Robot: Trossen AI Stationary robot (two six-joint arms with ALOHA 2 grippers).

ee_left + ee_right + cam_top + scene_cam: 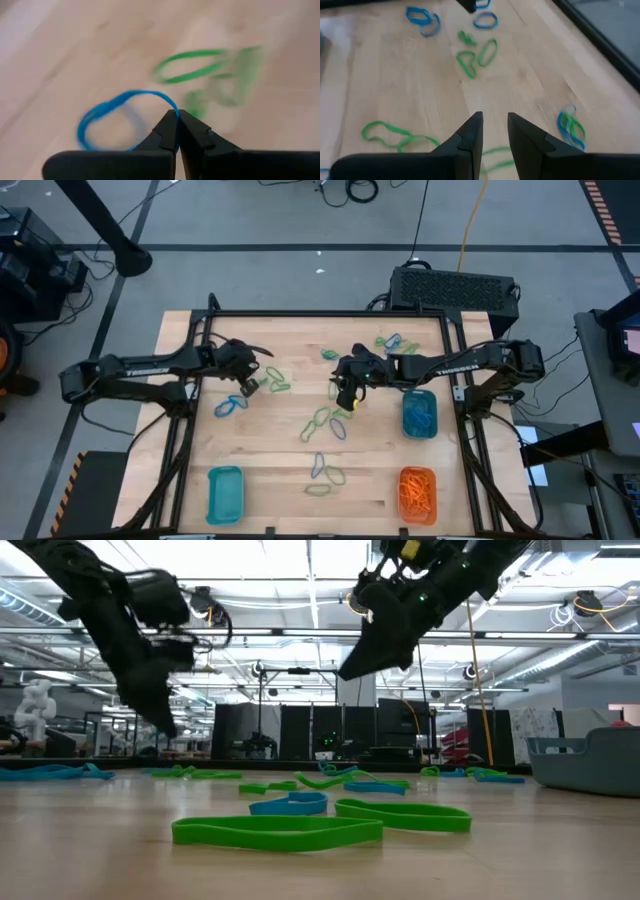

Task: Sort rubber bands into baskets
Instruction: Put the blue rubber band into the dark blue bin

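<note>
1. Risk sits mostly with the left gripper (177, 116): its jaws are pressed together on the edge of a blue rubber band (107, 112), pinching only a thin bit of the loop, near the left part of the bench (260, 480).
2. That shallow pinch could let the blue rubber band slide out during a lift or a swing, probably dropping it back among the loose bands.
3. A green rubber band (192, 67) lies just beside the blue one; if the two overlap, which cannot be told, it could be dragged along and end up in the wrong basket.
4. The right gripper (495, 120) hangs above the bench's middle, jaws spread a little and holding nothing.
5. Both arms work toward the centre, so a crossing path could bring them into contact.
6. Two baskets that might suit blue are well apart: a teal basket (225, 492) at the near left and another teal basket (419, 413) on the right, already holding bands. The orange basket (417, 492) sits near right; misjudging the drop over low walls could leave the band on the rim or outside.
</note>
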